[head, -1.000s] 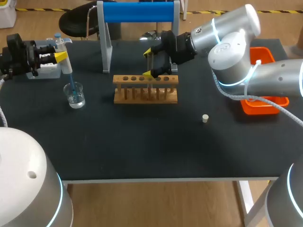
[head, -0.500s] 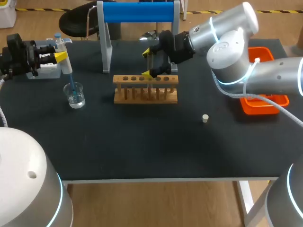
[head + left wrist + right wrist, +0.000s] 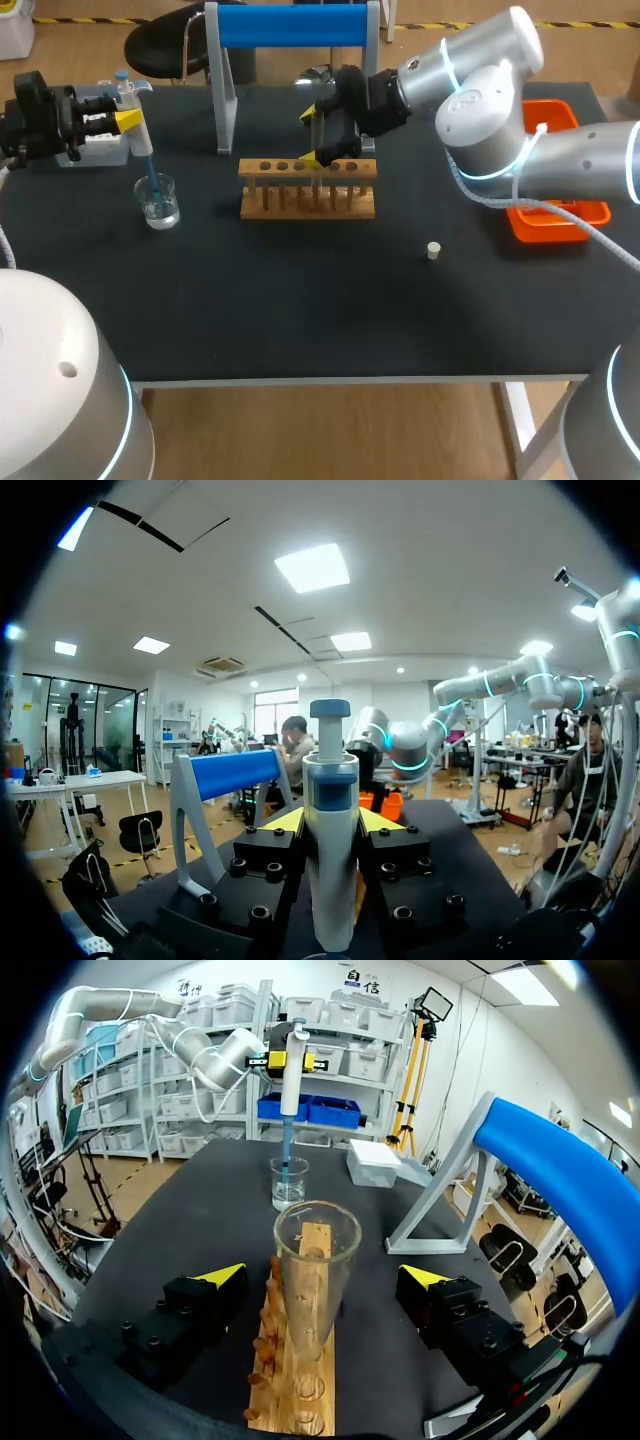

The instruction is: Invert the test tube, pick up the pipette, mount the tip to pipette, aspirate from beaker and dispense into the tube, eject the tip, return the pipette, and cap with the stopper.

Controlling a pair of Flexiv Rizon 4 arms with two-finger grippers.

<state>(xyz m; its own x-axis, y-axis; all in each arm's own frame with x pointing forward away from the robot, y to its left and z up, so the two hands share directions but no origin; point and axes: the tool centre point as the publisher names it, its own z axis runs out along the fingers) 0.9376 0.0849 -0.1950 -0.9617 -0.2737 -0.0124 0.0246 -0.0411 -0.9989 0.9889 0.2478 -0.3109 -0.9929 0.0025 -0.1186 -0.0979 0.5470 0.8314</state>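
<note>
Clamps pipette (image 3: 127,92) in left gripper (image 3: 128,120) at far left of table (image 3: 300,300), fingers closed on its body from both sides; holds it upright so blue tip (image 3: 150,170) reaches down into beaker (image 3: 160,205) of clear liquid just below. Reads as the aspirate step. Sets right gripper (image 3: 318,132) at wooden rack (image 3: 308,190) mid-table, fingers spread wide either side of test tube (image 3: 317,1250), touching neither wall. Shows tube mouth-up in one of the rack's holes, so inversion judged done and tube ready to take liquid; probably flanks it to steady it for dispensing. Leaves stopper (image 3: 433,250) alone near-right of rack, well apart, capping not yet done. Has orange tray (image 3: 560,215) at right edge, likely for the ejected tip, and blue-barred stand (image 3: 293,24) beyond rack, likely the pipette's home. Needs next a straight lift clear of beaker rim.
</note>
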